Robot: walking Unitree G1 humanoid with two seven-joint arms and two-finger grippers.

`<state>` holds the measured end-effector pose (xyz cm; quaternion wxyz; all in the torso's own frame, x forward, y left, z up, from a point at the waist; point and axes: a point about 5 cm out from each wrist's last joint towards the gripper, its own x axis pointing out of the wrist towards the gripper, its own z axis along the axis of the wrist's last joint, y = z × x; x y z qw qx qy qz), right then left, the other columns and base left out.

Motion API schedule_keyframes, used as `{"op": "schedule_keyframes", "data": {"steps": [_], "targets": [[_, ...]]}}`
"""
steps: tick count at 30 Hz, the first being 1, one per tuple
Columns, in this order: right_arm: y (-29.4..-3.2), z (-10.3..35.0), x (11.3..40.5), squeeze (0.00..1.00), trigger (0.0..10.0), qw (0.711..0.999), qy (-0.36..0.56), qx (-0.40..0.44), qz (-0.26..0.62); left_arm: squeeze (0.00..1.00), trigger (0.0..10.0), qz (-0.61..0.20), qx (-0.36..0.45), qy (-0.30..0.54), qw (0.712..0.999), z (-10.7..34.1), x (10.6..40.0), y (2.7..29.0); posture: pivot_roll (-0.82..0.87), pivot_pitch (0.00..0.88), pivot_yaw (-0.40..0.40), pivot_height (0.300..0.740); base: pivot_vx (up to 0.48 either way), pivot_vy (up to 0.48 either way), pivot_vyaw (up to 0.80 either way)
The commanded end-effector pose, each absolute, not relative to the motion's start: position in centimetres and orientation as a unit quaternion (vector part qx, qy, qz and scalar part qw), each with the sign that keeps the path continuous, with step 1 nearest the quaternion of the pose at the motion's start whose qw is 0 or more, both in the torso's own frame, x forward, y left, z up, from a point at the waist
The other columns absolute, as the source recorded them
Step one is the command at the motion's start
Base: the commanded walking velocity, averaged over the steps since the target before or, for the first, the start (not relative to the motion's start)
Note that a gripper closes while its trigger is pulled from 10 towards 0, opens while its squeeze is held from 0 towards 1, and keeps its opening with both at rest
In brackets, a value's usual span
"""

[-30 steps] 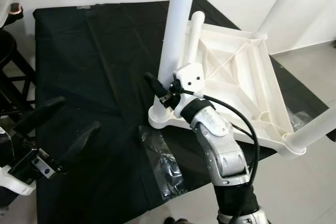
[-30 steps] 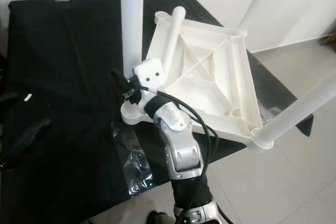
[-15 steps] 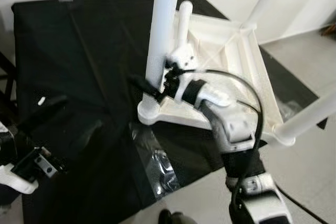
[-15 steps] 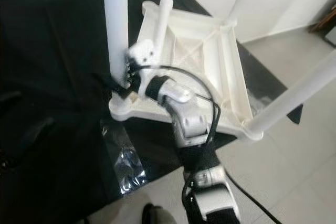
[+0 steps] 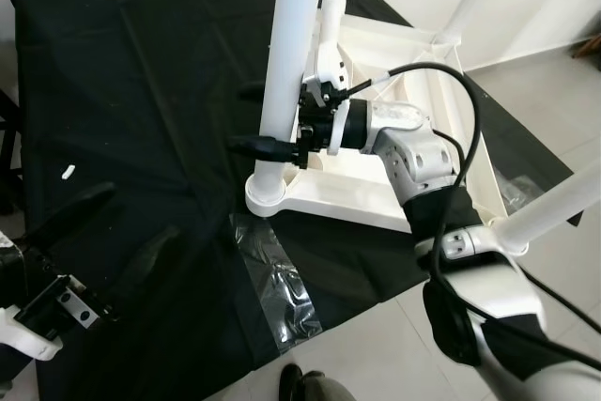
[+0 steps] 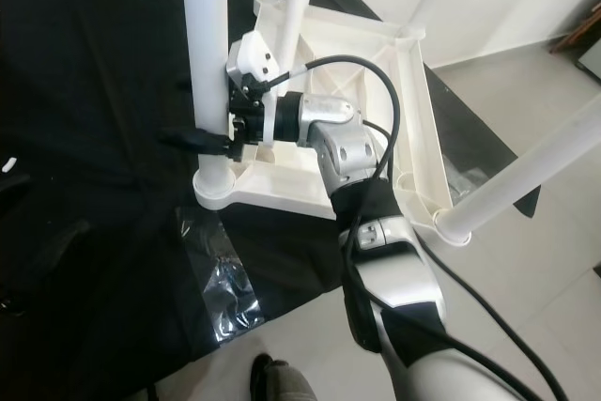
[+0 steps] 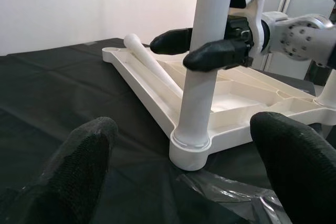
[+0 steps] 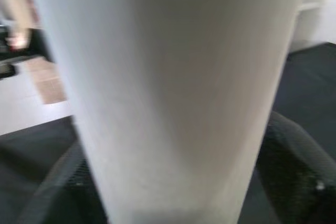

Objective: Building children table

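Upside down on the black-draped surface point(image 5: 122, 91) lies the white tabletop point(image 6: 376, 91). Right gripper point(image 5: 268, 124) has its fingers point(image 7: 220, 55) clasped around the upright leg point(image 5: 291, 63) seated in the near corner socket. Left gripper point(image 5: 99, 241) hovers nearby, fingers spread. Just beside that corner lies a clear plastic bag point(image 5: 277, 284), its contents unclear.

Head views look down on the white leg point(image 5: 293, 63); left wrist sees it low, right wrist close-up
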<state>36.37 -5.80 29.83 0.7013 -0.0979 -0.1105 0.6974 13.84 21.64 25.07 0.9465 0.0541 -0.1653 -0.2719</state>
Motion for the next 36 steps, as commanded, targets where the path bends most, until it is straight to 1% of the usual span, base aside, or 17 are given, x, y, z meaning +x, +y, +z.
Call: {"op": "schedule_keyframes", "data": {"steps": [1,12,13,14,15,17,18,19,20,21,22,23,25,26,30,35,36], "targets": [[-6.3,30.0,36.4,0.0,0.0,0.679,-0.117,-0.098,0.718,0.0,10.0,-0.268,0.06,-0.163,0.948,25.1,13.5,21.5,0.24,0.291,-0.19,0.74,0.0,0.0,0.0],[-7.4,30.0,36.8,0.0,0.0,0.669,-0.113,-0.1,0.728,0.0,10.0,-0.268,0.06,-0.166,0.947,25.2,13.6,21.6,0.23,0.28,-0.185,0.74,0.0,0.0,0.0],[-7.5,29.9,36.9,0.0,0.0,0.672,-0.115,-0.099,0.725,0.0,10.0,-0.268,0.06,-0.167,0.947,25.2,13.6,21.6,0.23,0.28,-0.185,0.74,0.0,0.0,0.0],[-7.8,29.2,37.1,0.0,0.0,0.694,-0.117,-0.111,0.702,0.0,10.0,-0.268,0.06,-0.168,0.947,25.2,13.7,21.6,0.22,0.277,-0.186,0.74,0.0,0.0,0.0],[-7.8,29.2,37.1,0.0,0.0,0.694,-0.117,-0.111,0.702,0.0,10.0,-0.268,0.06,-0.168,0.947,25.2,13.7,21.6,0.22,0.277,-0.186,0.74,0.0,0.0,0.0],[-7.8,28.1,37.3,0.0,0.0,0.733,-0.118,-0.12,0.659,0.0,10.0,-0.268,0.06,-0.168,0.947,25.2,13.7,21.6,0.21,0.275,-0.188,0.74,0.0,0.0,0.0],[-7.3,26.9,37.4,0.0,0.0,0.782,-0.11,-0.104,0.605,0.0,10.0,-0.268,0.06,-0.169,0.947,25.2,13.7,21.6,0.21,0.274,-0.188,0.74,0.0,0.0,0.0],[-7.1,26.1,37.4,0.0,0.0,0.814,-0.103,-0.092,0.564,0.0,10.0,-0.268,0.061,-0.169,0.947,25.2,13.7,21.6,0.21,0.274,-0.188,0.74,0.0,0.0,0.0],[-7.1,26.1,37.4,0.0,0.0,0.814,-0.103,-0.092,0.564,0.0,10.0,-0.268,0.061,-0.169,0.947,25.2,13.7,21.6,0.21,0.274,-0.188,0.74,0.0,0.0,0.0],[-6.5,24.4,37.2,0.0,0.0,0.875,-0.09,-0.083,0.467,0.0,10.0,-0.267,0.061,-0.169,0.947,25.2,13.7,21.7,0.2,0.274,-0.182,0.74,0.0,0.0,0.0],[-6.4,22.8,36.3,0.0,0.0,0.917,-0.076,-0.076,0.384,0.0,10.0,-0.267,0.061,-0.169,0.947,25.2,13.7,21.8,0.2,0.276,-0.18,0.74,0.0,0.0,0.0],[-6.0,20.8,34.2,0.0,0.0,0.944,-0.056,-0.057,0.321,0.0,10.0,-0.267,0.06,-0.169,0.947,25.2,13.8,21.8,0.2,0.276,-0.18,0.74,0.0,0.0,0.0],[-5.8,20.5,33.7,0.0,0.0,0.943,-0.052,-0.052,0.323,0.0,10.0,-0.267,0.06,-0.169,0.947,25.2,13.8,21.8,0.2,0.276,-0.18,0.74,0.0,0.0,0.0],[-3.7,19.8,32.0,0.0,0.0,0.945,-0.044,-0.03,0.324,0.0,10.0,-0.27,0.058,-0.171,0.946,25.2,14.1,21.7,0.2,0.27,-0.167,0.74,0.0,0.0,0.0],[-1.1,20.6,31.4,0.0,0.0,0.94,-0.062,-0.018,0.335,0.0,10.0,-0.275,0.057,-0.175,0.944,25.2,14.5,21.6,0.19,0.25,-0.162,0.74,0.0,0.0,0.0],[-0.6,21.6,32.0,0.0,0.0,0.942,-0.073,-0.013,0.327,0.0,10.0,-0.277,0.058,-0.177,0.942,25.2,14.7,21.6,0.2,0.242,-0.167,0.74,0.0,0.0,0.0],[-0.7,21.8,32.2,0.0,1.6,0.944,-0.075,-0.014,0.322,0.0,10.0,-0.277,0.059,-0.179,0.942,25.2,14.7,21.6,0.2,0.239,-0.168,0.74,0.0,0.0,0.0]]}}
